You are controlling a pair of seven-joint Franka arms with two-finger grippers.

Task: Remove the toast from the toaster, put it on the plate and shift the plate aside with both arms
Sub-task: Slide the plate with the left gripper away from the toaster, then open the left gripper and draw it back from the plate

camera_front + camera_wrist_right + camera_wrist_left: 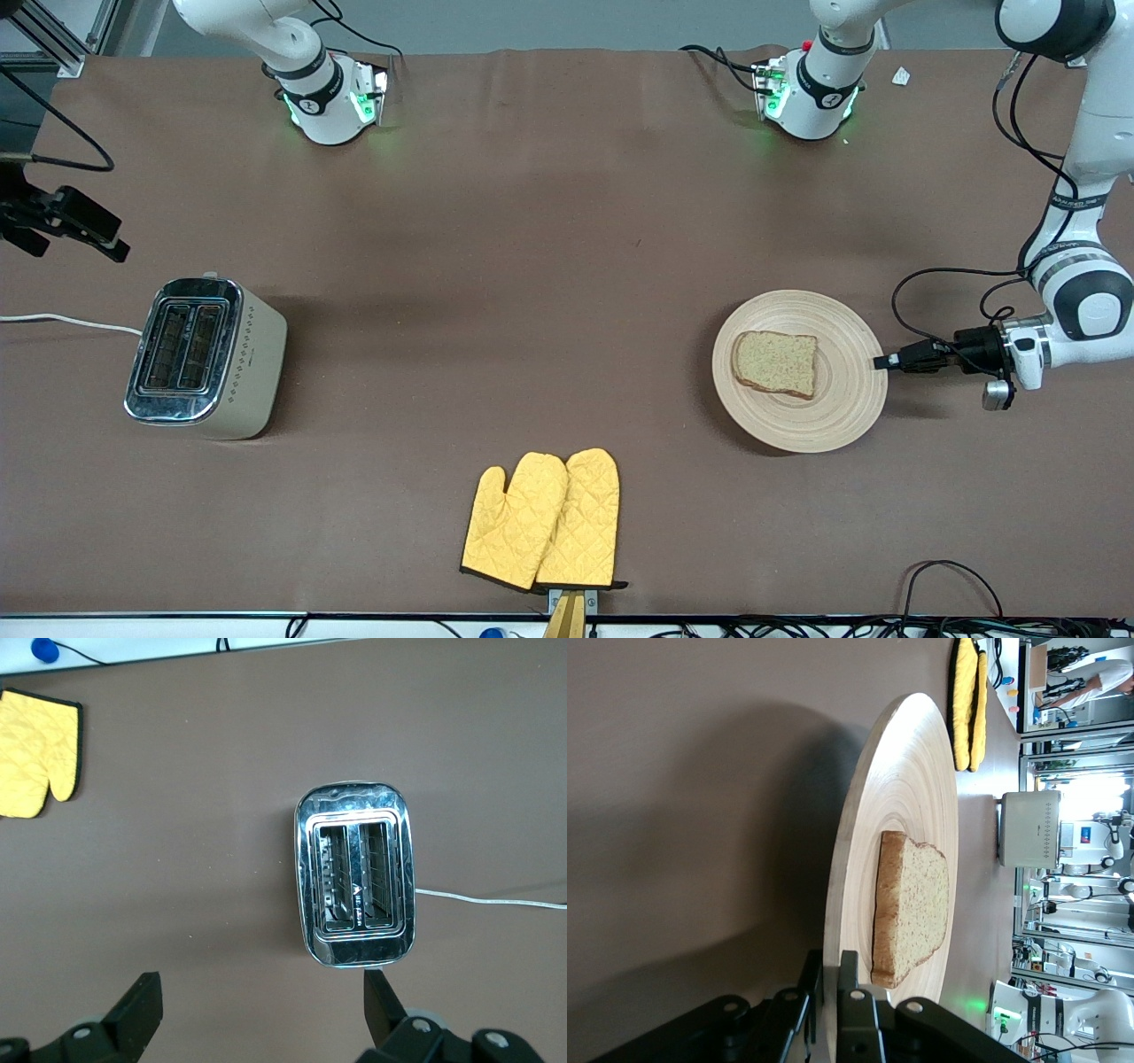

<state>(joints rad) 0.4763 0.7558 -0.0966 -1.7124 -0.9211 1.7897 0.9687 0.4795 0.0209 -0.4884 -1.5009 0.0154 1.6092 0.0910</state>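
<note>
Toast (776,362) lies on the plate (846,403) toward the left arm's end of the table. Left gripper (881,361) is clamped on the plate's rim. Right gripper (261,1001), jaws wide apart, hangs over the toaster (205,357). No writing is readable.

One round, light wooden plate (846,416) sits on the brown worktop (532,266), and on it lies one squarish slice of brown wholegrain toast (776,363). There is one cream-and-chrome toaster (205,358) with two slots. Two yellow quilted oven mitts (542,521) lie side by side. Two white jointed robot arms stand by, the left arm (1076,266) and the right arm (292,53).
</note>
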